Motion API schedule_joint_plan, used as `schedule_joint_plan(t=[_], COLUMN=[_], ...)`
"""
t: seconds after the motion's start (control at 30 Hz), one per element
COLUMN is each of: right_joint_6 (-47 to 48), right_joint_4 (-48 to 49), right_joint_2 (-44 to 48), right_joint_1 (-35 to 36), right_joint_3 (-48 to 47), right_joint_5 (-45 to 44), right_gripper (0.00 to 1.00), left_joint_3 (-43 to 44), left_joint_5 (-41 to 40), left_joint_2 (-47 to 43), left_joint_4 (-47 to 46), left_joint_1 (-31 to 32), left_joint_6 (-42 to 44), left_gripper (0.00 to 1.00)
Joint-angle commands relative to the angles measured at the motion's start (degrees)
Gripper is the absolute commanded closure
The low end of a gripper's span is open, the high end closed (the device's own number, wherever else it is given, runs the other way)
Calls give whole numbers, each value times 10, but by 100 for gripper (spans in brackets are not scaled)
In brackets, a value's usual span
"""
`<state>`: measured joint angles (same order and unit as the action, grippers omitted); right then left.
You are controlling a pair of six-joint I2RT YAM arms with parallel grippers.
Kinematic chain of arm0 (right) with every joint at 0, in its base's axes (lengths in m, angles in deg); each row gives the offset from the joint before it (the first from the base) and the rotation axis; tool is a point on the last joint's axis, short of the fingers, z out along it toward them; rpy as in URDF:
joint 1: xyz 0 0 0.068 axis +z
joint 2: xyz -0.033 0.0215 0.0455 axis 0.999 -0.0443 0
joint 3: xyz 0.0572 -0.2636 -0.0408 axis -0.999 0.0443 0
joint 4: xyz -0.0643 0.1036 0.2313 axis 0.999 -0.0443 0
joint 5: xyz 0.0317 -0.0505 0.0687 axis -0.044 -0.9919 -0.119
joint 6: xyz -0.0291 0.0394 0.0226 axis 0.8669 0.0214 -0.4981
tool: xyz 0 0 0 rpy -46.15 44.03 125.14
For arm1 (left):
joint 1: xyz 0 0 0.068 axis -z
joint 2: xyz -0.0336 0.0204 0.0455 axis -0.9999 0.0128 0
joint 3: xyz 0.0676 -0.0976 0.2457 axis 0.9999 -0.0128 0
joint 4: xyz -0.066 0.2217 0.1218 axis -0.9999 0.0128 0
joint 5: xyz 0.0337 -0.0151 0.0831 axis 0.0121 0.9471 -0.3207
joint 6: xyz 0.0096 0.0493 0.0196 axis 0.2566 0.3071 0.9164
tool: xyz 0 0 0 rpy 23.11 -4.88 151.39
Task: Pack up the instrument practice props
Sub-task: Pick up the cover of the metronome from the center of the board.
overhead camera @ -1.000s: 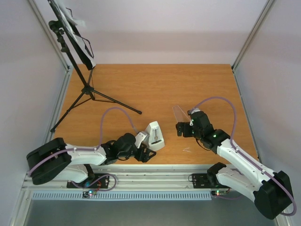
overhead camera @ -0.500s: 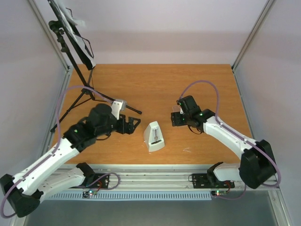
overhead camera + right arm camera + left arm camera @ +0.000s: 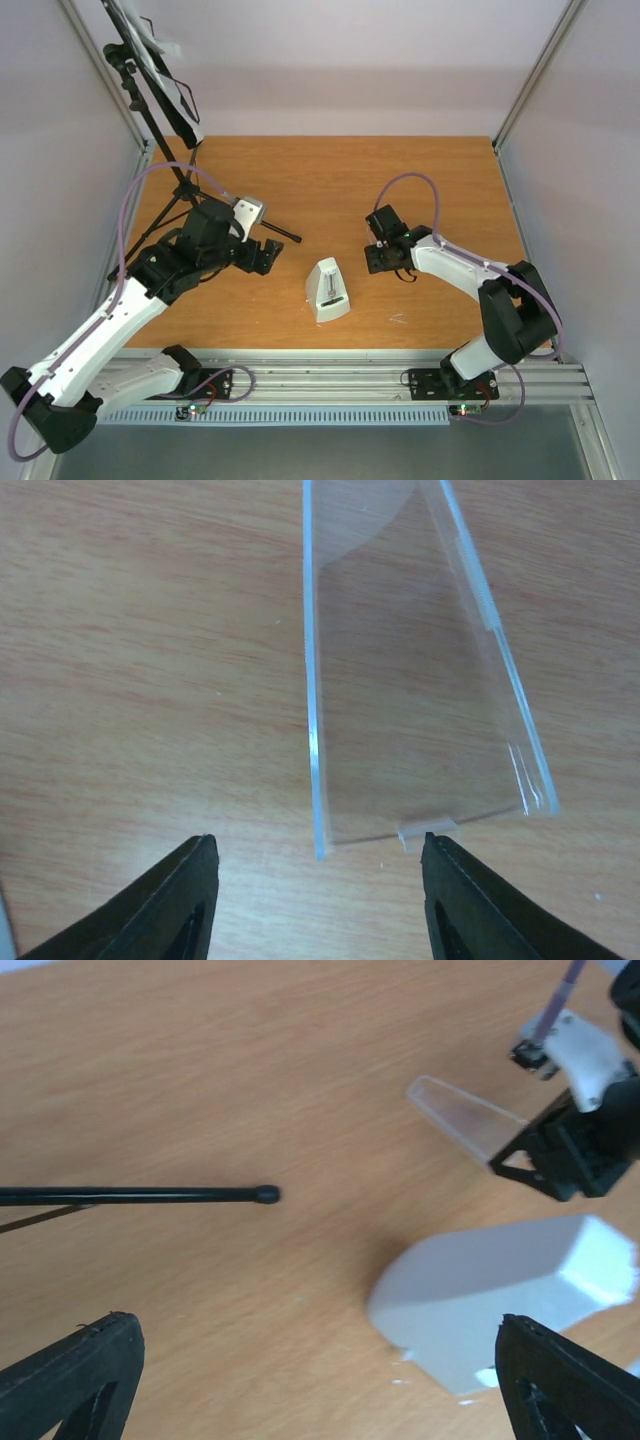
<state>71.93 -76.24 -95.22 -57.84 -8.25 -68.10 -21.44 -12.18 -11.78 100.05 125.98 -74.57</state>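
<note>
Two jaws stand apart: the left end effector (image 3: 262, 255) wide and holding nothing, the right end effector (image 3: 320, 900) narrower, over the clear plastic cover (image 3: 420, 680) lying on the counter (image 3: 330, 180), apart from the upright metronome (image 3: 328, 290).

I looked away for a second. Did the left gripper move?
Yes. The left gripper went from beside the metronome toward the far left, and now sits near the music stand foot.

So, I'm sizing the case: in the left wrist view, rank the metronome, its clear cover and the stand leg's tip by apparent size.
1. metronome, though nearest the camera
2. clear cover
3. stand leg's tip
</note>
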Motion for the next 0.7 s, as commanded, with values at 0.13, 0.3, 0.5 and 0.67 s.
schedule_joint_plan(t=[0.13, 0.3, 0.5, 0.67], right_joint_6=[10, 8, 8, 8], right_joint_4=[24, 32, 44, 48], right_joint_2=[-58, -78, -95, -105], right_joint_1=[3, 3, 3, 3], right_joint_3=[-29, -30, -32, -33], right_joint_5=[-3, -11, -10, -9], right_gripper=[53, 60, 67, 73], left_joint_3=[-55, -57, -65, -66], left_joint_5=[-107, -109, -105, -105], left_joint_2=[-52, -44, -45, -45], left_joint_4=[-34, -29, -30, -30], left_joint_1=[-2, -2, -1, -2], left_joint_6=[64, 64, 63, 63], left_gripper=[3, 3, 3, 3])
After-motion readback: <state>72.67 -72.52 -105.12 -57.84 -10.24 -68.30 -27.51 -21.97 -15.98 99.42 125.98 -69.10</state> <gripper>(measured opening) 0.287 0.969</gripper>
